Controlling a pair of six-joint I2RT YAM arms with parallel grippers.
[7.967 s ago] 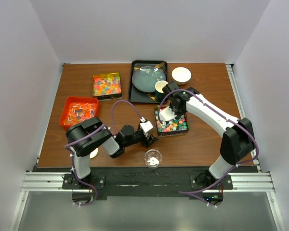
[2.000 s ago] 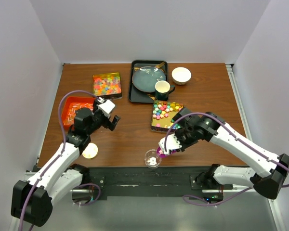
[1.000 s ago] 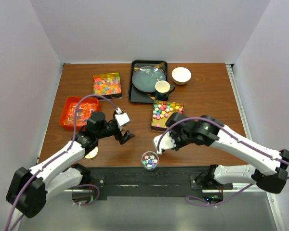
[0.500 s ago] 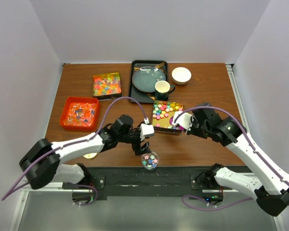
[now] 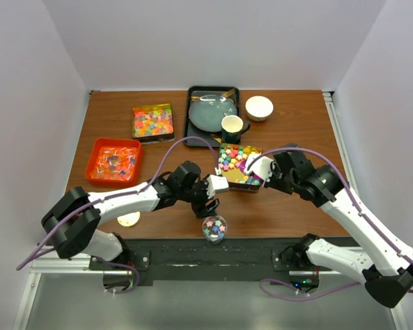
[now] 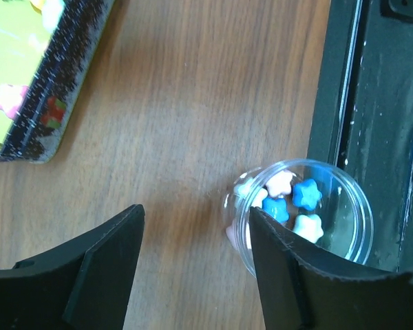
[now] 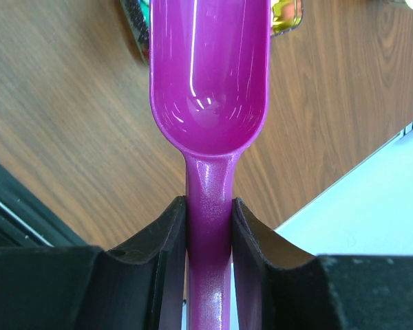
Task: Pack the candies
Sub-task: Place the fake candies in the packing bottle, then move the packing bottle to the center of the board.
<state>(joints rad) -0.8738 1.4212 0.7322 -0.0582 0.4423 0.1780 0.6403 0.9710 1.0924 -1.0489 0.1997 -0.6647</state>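
1. Your candies [image 6: 289, 199] are little stars, blue, pink and white, lying in the clear round jar [image 6: 351, 256].
2. The jar stands right at the near edge of the table [image 6: 193, 103], next to the black rail [image 6: 361, 89].
3. Bare wood lies between the jar and the candy tin [image 6: 51, 103].
4. Your left gripper [image 6: 196, 275] is wide and holds nothing, just beside the jar.
5. Your right gripper [image 7: 208, 234] pinches the purple scoop [image 7: 208, 82] by its handle.
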